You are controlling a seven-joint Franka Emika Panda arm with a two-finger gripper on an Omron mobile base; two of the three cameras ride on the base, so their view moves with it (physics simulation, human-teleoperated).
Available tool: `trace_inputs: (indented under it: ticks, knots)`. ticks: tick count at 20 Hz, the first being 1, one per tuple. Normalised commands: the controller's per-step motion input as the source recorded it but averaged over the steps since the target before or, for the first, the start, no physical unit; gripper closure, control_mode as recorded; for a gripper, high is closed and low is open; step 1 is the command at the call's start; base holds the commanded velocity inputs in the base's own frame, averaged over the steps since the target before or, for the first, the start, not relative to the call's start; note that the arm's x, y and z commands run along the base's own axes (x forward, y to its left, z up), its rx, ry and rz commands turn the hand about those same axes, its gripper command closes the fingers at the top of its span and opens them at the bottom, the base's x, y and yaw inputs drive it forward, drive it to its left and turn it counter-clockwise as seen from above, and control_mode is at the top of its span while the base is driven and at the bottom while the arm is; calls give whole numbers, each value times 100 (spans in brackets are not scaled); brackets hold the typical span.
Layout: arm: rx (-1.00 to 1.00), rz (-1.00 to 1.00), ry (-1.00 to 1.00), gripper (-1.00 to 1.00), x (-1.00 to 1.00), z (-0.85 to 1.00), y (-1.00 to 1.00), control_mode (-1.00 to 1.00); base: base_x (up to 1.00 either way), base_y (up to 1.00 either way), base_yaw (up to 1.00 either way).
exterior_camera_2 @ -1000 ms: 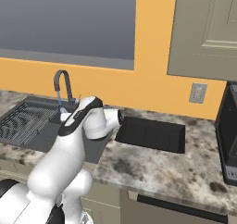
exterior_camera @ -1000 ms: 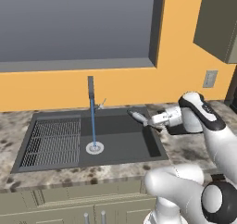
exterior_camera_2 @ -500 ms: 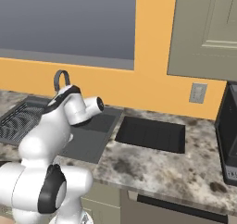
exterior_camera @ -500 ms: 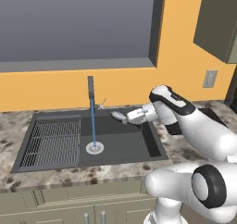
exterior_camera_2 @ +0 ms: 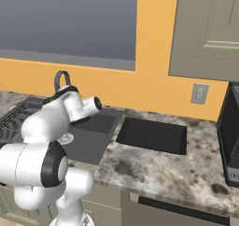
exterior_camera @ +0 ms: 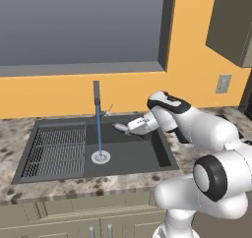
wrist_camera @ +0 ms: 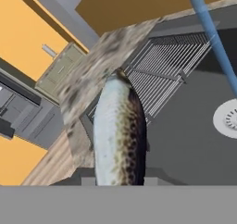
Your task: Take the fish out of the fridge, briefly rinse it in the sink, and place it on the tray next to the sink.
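gripper (exterior_camera: 129,129): pinched on the fish (exterior_camera: 121,128) — held above the sink (exterior_camera: 133,156), right half, near back rim
water stream (exterior_camera: 99,133): falls just left of fish, apart from it
drain (exterior_camera: 100,157): open basin floor around it
tray (exterior_camera_2: 151,135): on counter just right of sink — bare

The left base view looks forward and down from behind the arm's left side, squarely onto the sink (exterior_camera: 98,148) set in the worktop (exterior_camera: 29,193). The right base view stands further right, taking in the tray (exterior_camera_2: 151,135) and the same sink (exterior_camera_2: 95,131) obliquely. The hand view sits close over the basin (wrist_camera: 194,144), rolled sideways, facing its ribbed grid.
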Motion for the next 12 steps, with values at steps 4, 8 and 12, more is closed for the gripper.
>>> trace_inputs:
  ticks: [4, 8, 12]
  knots:
    - [0, 0, 1, 100, 30, -21, 21, -100, 0, 0, 0]
    - [-1, 0, 0, 100, 52, -18, 40, -100, 0, 0, 0]
    - [0, 2, 0, 100, 53, -17, 27, -100, 0, 0, 0]
